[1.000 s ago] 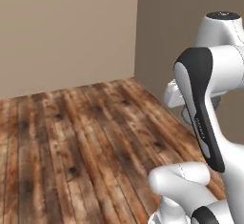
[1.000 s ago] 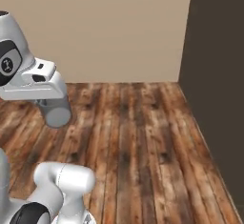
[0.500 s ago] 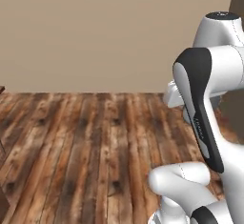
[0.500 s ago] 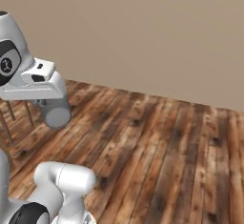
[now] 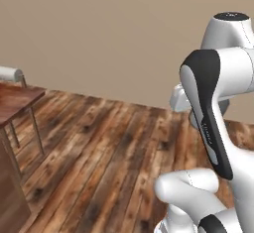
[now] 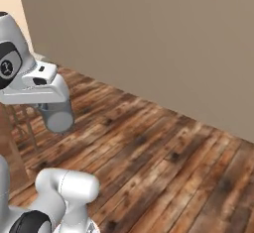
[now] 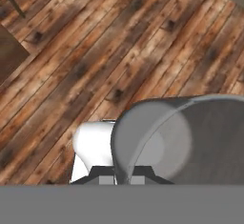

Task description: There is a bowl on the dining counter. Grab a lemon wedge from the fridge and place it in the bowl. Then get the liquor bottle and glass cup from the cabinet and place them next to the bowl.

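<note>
The fingers are closed narrowly on the glass cup (image 7: pixel 183 139), which looms grey and translucent in the hand view, carried above the plank floor (image 7: pixel 95 42). Since a second ago the whole scene has swung: the dark corner wall has left both base views, a plain tan wall (image 5: pixel 99 33) now runs across, and the reddish-brown dining counter, with a thin-legged chair beside it, has come in at the left base view's left edge. The base is turning, probably toward the dining counter to deliver the cup.
</note>
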